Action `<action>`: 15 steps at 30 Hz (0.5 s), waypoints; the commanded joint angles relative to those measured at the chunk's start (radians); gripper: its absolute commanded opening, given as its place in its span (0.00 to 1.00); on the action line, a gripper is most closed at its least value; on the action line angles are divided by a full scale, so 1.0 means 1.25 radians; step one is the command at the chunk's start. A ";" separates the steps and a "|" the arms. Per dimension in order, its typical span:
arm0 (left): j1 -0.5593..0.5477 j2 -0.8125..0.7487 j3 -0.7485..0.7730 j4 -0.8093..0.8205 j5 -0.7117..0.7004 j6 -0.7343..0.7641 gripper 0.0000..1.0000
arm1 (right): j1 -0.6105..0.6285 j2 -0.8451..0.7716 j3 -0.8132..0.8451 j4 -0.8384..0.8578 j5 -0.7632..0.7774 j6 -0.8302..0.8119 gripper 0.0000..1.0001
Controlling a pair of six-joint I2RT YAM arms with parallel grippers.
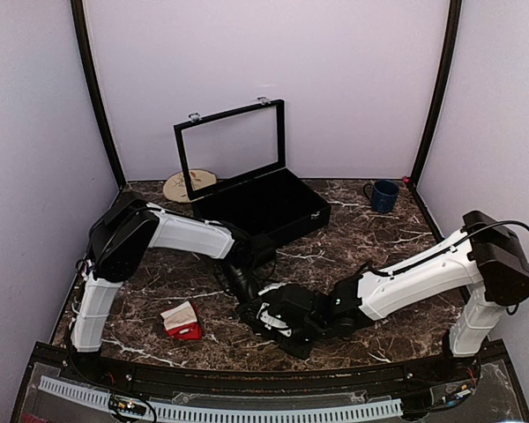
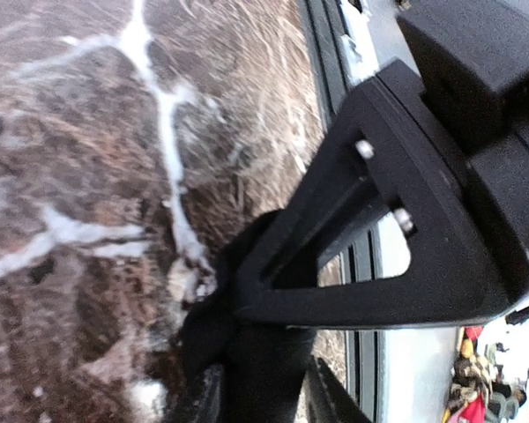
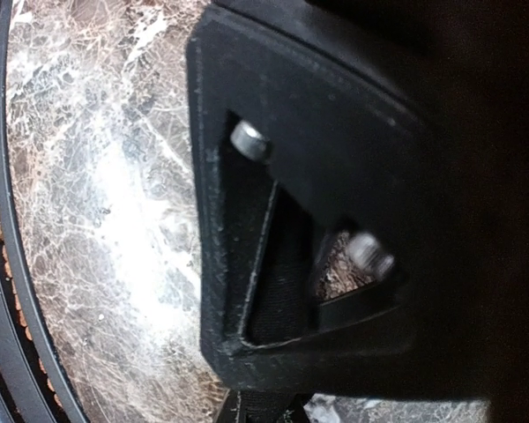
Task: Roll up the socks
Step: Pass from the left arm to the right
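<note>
Socks lie as one small red bundle with a white cuff part on top, on the marble table at the front left. They are near the left arm's base, left of both grippers and touching neither. Left gripper and right gripper are low over the table at front centre, tips right up against each other, black on black in the top view. The left jaws are partly open, though I cannot tell whether they are moving; the right jaws are nearly shut, most likely on something. Left wrist view is blurry: one black triangular finger fills the right side over marble, with a dark lump at its tip that can't be made out. Right wrist view is nearly all one black finger close up, marble beside it, no red cloth showing. Black case sits at the back centre with its framed lid standing open. Tan round disc lies just left of the case, partly behind the lid. Blue mug stands upright at the back right, well apart from the arms.
</note>
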 commanded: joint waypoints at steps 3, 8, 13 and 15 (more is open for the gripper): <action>0.015 -0.037 -0.077 0.111 -0.232 -0.101 0.38 | -0.022 -0.033 -0.044 -0.079 0.032 0.082 0.00; 0.019 -0.045 -0.093 0.106 -0.247 -0.105 0.38 | -0.023 -0.084 -0.050 -0.098 0.062 0.111 0.00; 0.027 -0.059 -0.105 0.112 -0.258 -0.110 0.39 | -0.023 -0.118 -0.065 -0.124 0.091 0.144 0.00; 0.034 -0.064 -0.104 0.116 -0.262 -0.113 0.39 | -0.023 -0.154 -0.070 -0.134 0.095 0.159 0.00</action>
